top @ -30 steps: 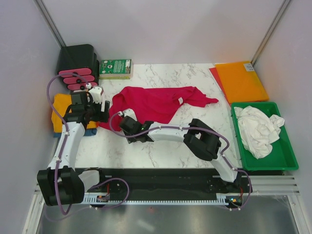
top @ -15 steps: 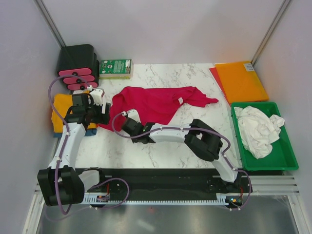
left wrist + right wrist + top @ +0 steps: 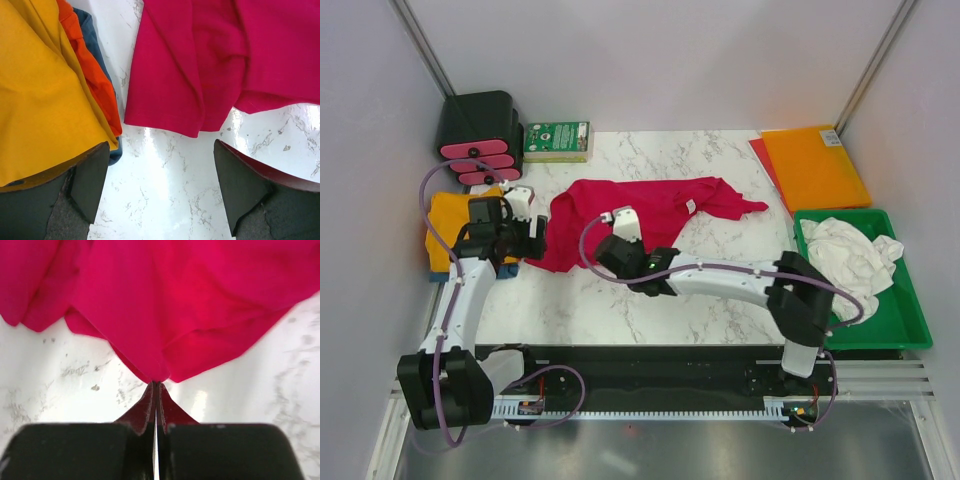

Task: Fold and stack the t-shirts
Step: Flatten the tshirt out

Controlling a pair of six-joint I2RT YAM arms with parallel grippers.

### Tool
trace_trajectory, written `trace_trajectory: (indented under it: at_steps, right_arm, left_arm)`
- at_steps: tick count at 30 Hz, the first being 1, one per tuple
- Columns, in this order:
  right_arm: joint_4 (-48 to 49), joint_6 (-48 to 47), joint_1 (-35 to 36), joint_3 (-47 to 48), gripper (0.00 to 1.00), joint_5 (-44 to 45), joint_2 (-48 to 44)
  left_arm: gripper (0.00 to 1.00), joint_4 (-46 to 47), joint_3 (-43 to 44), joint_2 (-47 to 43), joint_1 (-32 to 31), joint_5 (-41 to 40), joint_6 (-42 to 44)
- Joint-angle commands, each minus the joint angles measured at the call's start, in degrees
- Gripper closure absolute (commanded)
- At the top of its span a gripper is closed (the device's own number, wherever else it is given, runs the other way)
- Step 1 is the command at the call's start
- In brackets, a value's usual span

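The crimson-red t-shirt [image 3: 650, 208] lies crumpled across the middle of the marble table [image 3: 580, 300]. My right gripper [image 3: 613, 243] is shut on its near hem, and a pinch of red cloth [image 3: 160, 330] fans out from the closed tips [image 3: 156, 386]. At the left edge a golden-yellow t-shirt [image 3: 444, 222] lies on a blue one [image 3: 114, 154]. My left gripper [image 3: 525, 238] hovers open over bare marble between that pile [image 3: 45, 95] and the red shirt's left edge [image 3: 170, 95]; its fingers [image 3: 90, 175] hold nothing. A white t-shirt [image 3: 850, 262] is bunched in the green tray.
The green tray [image 3: 910, 325] stands at the right edge, with the flat orange sheet [image 3: 815, 165] behind it. A black holder with pink pads [image 3: 480, 135] and a green box [image 3: 557, 140] stand at the back left. Grey walls close in both sides.
My right gripper has shut on the red shirt's near hem and moved right and slightly back with it. The left gripper has stayed open and barely shifted.
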Motion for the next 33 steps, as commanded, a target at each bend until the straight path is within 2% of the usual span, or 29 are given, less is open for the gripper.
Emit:
trace_trajectory:
  at_steps: [1,6,10,20,27,33]
  right_arm:
    - [-2.7,3.9,-1.6,-5.2,1.00,12.5,-13.1]
    - [-6.3,5.8,-5.7,-11.9,1.00,19.2,-26.6]
    - [-8.8,5.8,-8.4,-13.4,1.00,21.5,-31.4]
    - [-9.6,7.6,-9.3,-13.5,1.00,21.2,-30.7]
    - [-9.0,7.4,-9.3,-13.1,1.00,20.5,-29.4]
    - [-8.7,7.3,-9.3,-13.3,1.00,19.7,-28.8]
  left_arm:
    - [0.09,1.4,-0.9,-0.4,0.3,0.3,-1.4]
    - [0.08,2.1,-1.6,1.8,0.3,0.1,-1.8]
    - [0.08,3.0,-2.3,4.6,0.3,0.9,-1.4]
    - [0.12,4.6,-3.8,11.9,-0.4,2.7,4.2]
    - [0.26,7.7,-4.7,14.2,-3.1,3.5,6.9]
    - [0.29,9.1,-3.1,18.5,-4.5,3.4,6.1]
